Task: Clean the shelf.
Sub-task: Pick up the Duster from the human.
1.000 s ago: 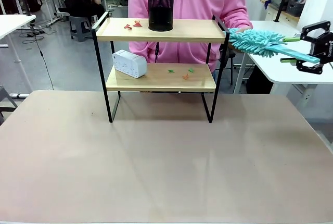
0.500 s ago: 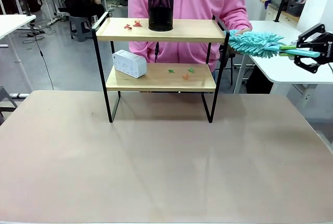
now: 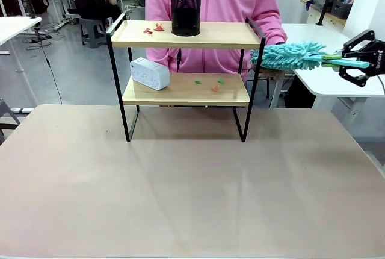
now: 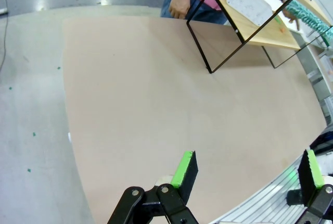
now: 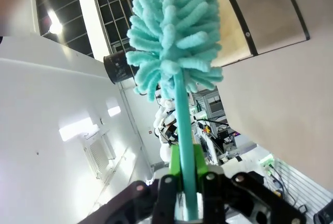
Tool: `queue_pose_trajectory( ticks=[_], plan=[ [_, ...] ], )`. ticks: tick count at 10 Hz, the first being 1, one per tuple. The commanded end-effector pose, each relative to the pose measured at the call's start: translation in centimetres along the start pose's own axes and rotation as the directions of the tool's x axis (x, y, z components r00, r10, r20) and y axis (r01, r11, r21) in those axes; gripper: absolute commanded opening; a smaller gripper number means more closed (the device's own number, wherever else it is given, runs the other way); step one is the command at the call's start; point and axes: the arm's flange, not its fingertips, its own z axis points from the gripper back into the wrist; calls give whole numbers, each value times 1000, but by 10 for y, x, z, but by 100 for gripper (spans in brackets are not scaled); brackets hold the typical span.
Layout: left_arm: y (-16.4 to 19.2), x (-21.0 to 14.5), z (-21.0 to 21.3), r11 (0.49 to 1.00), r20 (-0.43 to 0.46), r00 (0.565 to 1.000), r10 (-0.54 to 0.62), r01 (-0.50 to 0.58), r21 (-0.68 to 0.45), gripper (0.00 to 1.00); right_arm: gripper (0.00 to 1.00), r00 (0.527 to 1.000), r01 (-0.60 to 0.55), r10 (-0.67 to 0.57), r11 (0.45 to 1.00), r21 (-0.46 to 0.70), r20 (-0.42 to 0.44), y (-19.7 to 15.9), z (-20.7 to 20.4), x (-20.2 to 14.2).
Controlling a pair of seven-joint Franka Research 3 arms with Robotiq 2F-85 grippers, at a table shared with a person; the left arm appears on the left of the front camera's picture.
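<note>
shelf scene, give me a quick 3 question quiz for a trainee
1. True or false: the right gripper holds the teal duster by its handle.
2. What stands on the top board of the shelf, beside the red scraps? A) a glass jar B) a black mesh cup C) a green bottle
3. Fill in: the left gripper hangs over the table with its jaws ____.

Key: 1 true; 2 B; 3 open.
</note>
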Motion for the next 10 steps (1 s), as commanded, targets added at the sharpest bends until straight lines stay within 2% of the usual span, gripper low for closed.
queue_pose_trajectory(
  ticks=[1, 2, 3, 4, 6, 8, 9, 10],
  plan=[
    [-1, 2, 0, 1000, 13, 1000, -22, 22, -11, 100, 0, 994, -101, 99, 994, -48, -45, 22, 33, -30],
    [-1, 2, 0, 1000, 13, 1000, -22, 22, -11, 100, 0, 982, -171, 160, 979, -116, -96, 35, 55, -60],
    [-1, 2, 0, 1000, 13, 1000, -22, 22, -11, 100, 0, 961, -265, 239, 940, -217, -138, 43, 75, -95],
    [-1, 2, 0, 1000, 13, 1000, -22, 22, -11, 100, 0, 930, -366, 331, 875, -318, -159, 46, 94, -137],
    [-1, 2, 0, 1000, 13, 1000, -22, 22, -11, 100, 0, 883, -450, 458, 760, -469, -104, 32, 114, -194],
    [-1, 2, 0, 1000, 13, 1000, -22, 22, -11, 100, 0, 854, -493, 503, 695, -523, -136, 5, 115, -225],
    [-1, 2, 0, 1000, 13, 1000, -22, 22, -11, 100, 0, 837, -514, 528, 671, -535, -144, -7, 110, -234],
    [-1, 2, 0, 1000, 13, 1000, -22, 22, -11, 100, 0, 834, -530, 519, 659, -533, -187, -15, 106, -237]
  ],
)
